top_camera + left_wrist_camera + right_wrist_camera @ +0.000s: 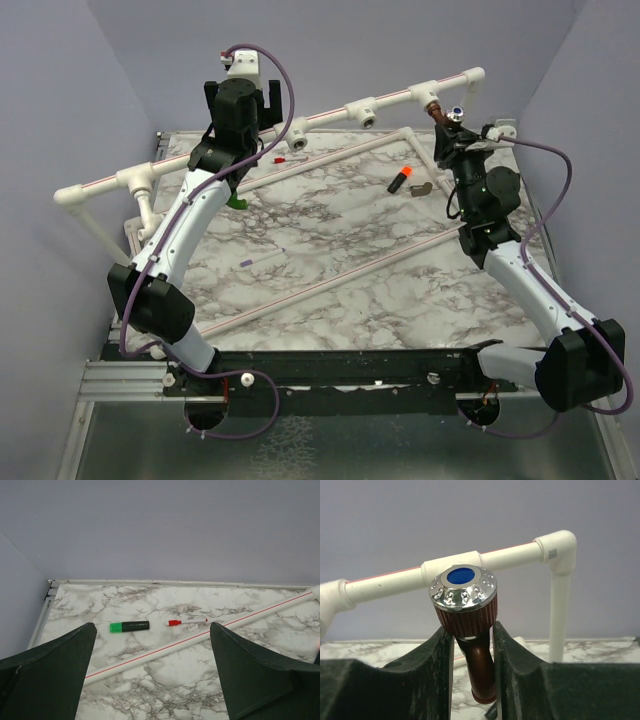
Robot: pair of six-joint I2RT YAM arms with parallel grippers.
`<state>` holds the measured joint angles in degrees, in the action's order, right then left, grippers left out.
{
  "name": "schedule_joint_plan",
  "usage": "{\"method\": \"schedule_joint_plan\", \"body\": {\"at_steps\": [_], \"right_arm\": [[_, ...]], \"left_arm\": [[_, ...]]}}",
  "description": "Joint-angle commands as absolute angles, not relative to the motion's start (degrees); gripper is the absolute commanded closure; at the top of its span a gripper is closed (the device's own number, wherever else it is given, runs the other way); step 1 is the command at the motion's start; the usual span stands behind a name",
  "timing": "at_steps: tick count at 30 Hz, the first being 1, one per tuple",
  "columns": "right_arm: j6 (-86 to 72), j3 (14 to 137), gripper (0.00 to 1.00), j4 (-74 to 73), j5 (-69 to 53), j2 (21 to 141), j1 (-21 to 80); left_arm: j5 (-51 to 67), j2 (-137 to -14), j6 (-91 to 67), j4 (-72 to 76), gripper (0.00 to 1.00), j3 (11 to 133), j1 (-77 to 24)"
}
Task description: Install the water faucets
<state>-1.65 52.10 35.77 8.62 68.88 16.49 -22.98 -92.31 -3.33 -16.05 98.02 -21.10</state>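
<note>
My right gripper [472,630] is shut on the dark reddish-brown faucet [481,660], gripping its curved body just under the chrome knob with a blue cap [463,591]. From above, this faucet [437,110] sits close against the rightmost tee [425,92] of the raised white pipe; whether they touch cannot be told. The right gripper [450,125] is at the back right. A green faucet [237,201] peeks out from under the left arm. My left gripper [243,95] hangs open and holds nothing at the back left, its fingers [55,670] wide apart above the marble.
A raised white pipe frame [330,115] with several tees runs across the back. Loose pipes [200,637] lie on the marble table [330,250]. A green highlighter [129,626] and a red-capped pen [187,622] lie near the back wall. An orange-and-black cylinder [401,180] and a grey-brown bent piece [424,188] lie right of centre.
</note>
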Motion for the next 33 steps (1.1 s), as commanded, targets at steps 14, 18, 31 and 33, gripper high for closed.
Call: {"method": "schedule_joint_plan", "body": {"at_steps": [14,18,31,33], "right_arm": [[-67.02,48.94,0.99,26.01,11.21,69.24,17.42],[-76.88,47.43,0.99,25.62,9.27,69.52,17.40],[-81.96,46.70,0.99,21.47,8.45,67.79,17.41],[-79.24,47.21,0.88,21.53,8.88,67.16,17.40]], "left_arm": [[-21.97,-92.55,-2.30,-20.82,0.04,96.58,-22.48],[-21.96,-92.49,-2.21,-20.82,0.04,96.55,-22.63],[-22.05,-92.73,-2.12,-20.83,0.04,96.61,-22.85],[-22.14,-92.77,-2.11,-20.83,0.04,96.70,-22.85]]}}
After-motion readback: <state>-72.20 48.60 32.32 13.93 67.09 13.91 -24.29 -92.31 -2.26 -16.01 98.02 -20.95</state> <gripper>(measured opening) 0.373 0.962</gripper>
